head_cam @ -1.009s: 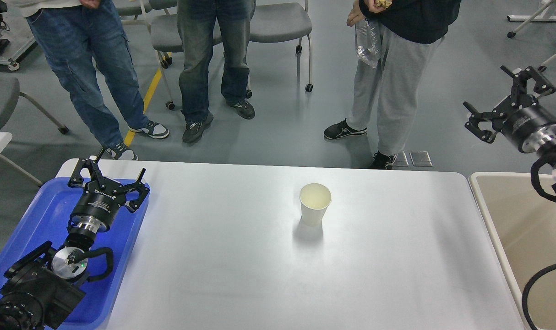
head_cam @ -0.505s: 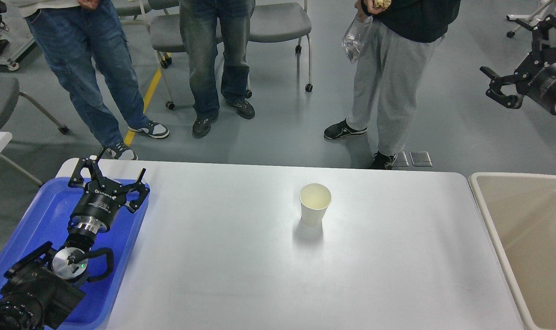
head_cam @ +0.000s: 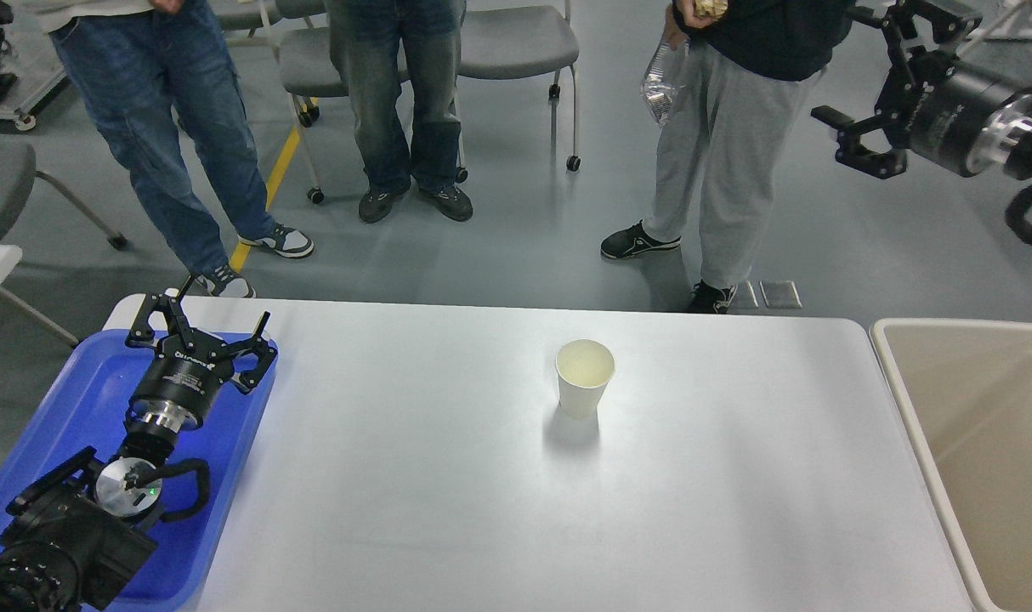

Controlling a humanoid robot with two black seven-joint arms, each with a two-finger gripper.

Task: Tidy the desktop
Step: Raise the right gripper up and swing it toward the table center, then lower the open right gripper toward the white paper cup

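Observation:
The white desktop [head_cam: 448, 510] fills the lower middle of the head view. A white paper cup [head_cam: 584, 377] stands upright on it, right of centre near the far edge. My left gripper [head_cam: 200, 327] is open and empty, above the far end of the blue tray [head_cam: 74, 408] at the desktop's left edge. My right gripper [head_cam: 864, 85] is open and empty, raised high at the upper right, far above and beyond the desktop, well away from the cup.
A beige bin [head_cam: 975, 442] stands against the desktop's right edge. Three people stand just beyond the far edge; one [head_cam: 737, 127] holds a clear plastic bag. Grey chairs [head_cam: 516, 42] stand behind them.
My right gripper has risen from above the beige bin to the upper right and swung leftward. The left arm and the cup have not moved. The people shifted their feet slightly.

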